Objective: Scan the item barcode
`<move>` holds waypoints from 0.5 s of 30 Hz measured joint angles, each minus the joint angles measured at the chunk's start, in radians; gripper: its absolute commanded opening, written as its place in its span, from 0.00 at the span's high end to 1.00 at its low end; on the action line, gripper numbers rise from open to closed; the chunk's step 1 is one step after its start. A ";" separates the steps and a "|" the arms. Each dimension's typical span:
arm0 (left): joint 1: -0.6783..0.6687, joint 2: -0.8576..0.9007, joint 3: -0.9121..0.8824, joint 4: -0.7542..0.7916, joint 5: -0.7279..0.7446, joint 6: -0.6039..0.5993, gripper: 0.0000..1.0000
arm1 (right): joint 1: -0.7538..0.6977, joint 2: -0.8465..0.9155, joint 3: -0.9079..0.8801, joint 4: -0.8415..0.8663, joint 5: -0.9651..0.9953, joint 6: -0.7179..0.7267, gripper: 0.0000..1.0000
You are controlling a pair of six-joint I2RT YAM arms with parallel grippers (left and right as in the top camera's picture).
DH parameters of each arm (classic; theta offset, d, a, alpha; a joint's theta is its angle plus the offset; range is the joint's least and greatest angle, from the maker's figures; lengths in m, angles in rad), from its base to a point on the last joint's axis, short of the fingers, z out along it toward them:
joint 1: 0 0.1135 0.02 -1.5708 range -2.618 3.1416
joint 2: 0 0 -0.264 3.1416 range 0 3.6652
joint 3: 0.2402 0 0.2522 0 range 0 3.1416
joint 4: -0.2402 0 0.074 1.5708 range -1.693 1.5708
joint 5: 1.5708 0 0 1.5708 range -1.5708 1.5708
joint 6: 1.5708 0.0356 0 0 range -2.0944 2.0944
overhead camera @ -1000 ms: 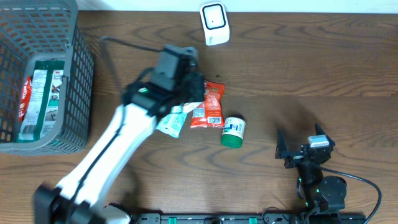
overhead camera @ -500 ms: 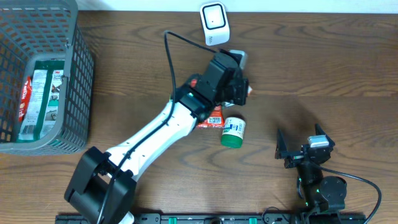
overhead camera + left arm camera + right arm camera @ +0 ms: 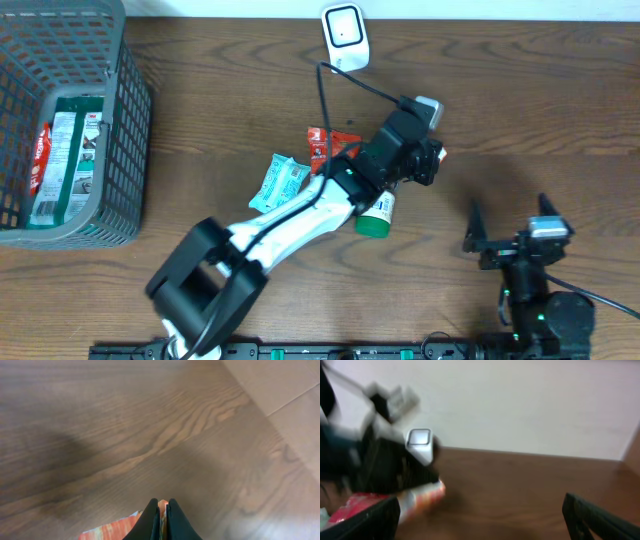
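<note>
The left arm reaches across the table [image 3: 540, 90] from the near edge, with the left gripper [image 3: 432, 160] positioned right of centre, below and to the right of the white scanner [image 3: 343, 36] that stands at the far edge. The scanner and the gripper are apart. In the left wrist view, the left gripper [image 3: 161, 506] has its two black fingers [image 3: 149, 521] brought together on the thin edge of a red-orange packet [image 3: 114, 529], which is pinched between them and hangs above the wood surface. In the overhead view, only an orange tip of this packet [image 3: 441, 154] protrudes past the gripper. The packet's barcode cannot be made out in any view. The right gripper [image 3: 508, 228] sits near the table's near right corner, well apart from the left arm, with its fingers [image 3: 370, 519] spread wide and nothing between them. The right wrist view is blurred, but it shows the scanner [image 3: 420, 443] against the wall and the packet [image 3: 426, 494] beside the dark mass of the left arm. A second red packet [image 3: 317, 143] and a teal packet [image 3: 279, 181] lie on the table beside the left arm. A green-capped bottle [image 3: 372, 225] lies partly under the arm. A grey wire basket [image 3: 132, 110] occupies the far left corner and contains a green-and-white package [image 3: 65, 160].
</note>
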 measured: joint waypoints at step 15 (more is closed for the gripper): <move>-0.011 0.152 0.000 0.175 -0.010 0.005 0.27 | -0.045 0.382 0.362 -0.228 -0.100 -0.005 0.01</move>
